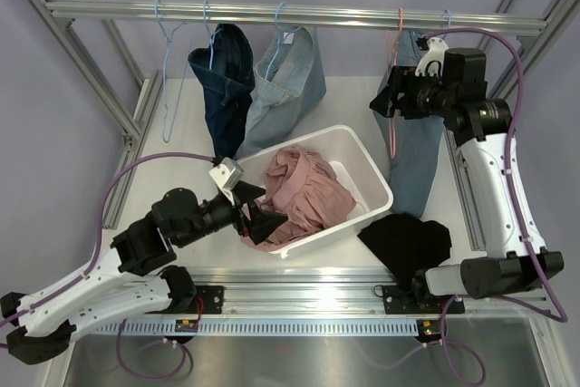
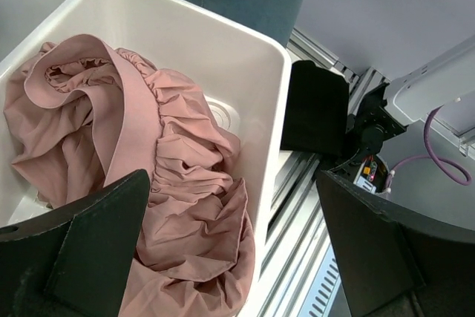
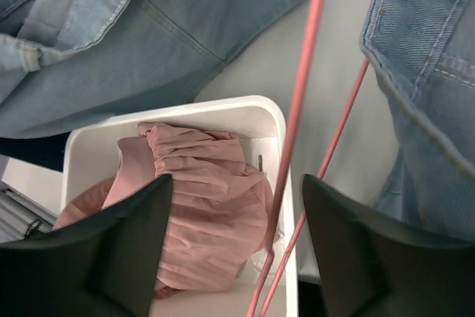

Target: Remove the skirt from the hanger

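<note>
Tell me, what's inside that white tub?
A crumpled pink skirt fills most of the tub; a small patch of bare white bottom shows beside it. Anything lying under the skirt is covered, so I cannot tell.

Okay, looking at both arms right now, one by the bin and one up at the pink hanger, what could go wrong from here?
1. The pink hanger runs between the open fingers of the right gripper; pulling away at an angle might snag it and swing it into the denim skirt beside it.
2. The pink skirt seems to spill over the near rim of the bin right by the open left gripper, which could catch the fabric and drag it out.
</note>
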`<state>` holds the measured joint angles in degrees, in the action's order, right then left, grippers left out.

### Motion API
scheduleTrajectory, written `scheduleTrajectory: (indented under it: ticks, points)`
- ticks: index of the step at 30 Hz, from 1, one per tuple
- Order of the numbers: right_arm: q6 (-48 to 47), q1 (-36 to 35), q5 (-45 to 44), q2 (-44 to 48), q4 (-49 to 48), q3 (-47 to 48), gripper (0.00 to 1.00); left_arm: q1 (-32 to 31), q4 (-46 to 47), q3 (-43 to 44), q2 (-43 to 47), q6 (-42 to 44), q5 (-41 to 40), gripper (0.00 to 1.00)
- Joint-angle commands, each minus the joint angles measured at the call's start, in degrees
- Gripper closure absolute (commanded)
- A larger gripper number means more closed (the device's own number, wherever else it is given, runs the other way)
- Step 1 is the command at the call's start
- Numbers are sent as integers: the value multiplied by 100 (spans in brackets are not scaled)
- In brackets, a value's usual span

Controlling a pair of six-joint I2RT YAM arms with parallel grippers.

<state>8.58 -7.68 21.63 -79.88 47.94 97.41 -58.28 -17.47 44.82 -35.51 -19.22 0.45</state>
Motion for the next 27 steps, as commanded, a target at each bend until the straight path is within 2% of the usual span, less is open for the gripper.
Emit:
scheduleTrajectory:
  ticks: [1,4,8,15,18,21,22,27]
  points:
    - [-574,48,-1,700,30,-11,18,-69,315,-17,-61,155,-18,1]
    - [-1110,56,8,1210,223,-142,7,-87,306,-17,-114,217,-132,1]
    - [-1963,56,139,2078,671,-450,1,-104,95,88,-167,349,-370,1]
    - [-4379,56,588,3354,2147,-1617,1,-113,42,89,-220,455,-449,1]
    - [-5109,65,211,3750,2701,-2312,1,-122,60,19,-237,446,-432,1]
    - [-5331,56,-438,3944,3001,-3182,1,-131,77,-43,-220,446,-423,1]
    - [-5340,56,-806,4014,2958,-3419,1,-131,86,-52,-211,446,-405,1]
    - [-5191,65,-1547,3998,2336,-4677,2,-140,121,-114,-158,411,-353,1]
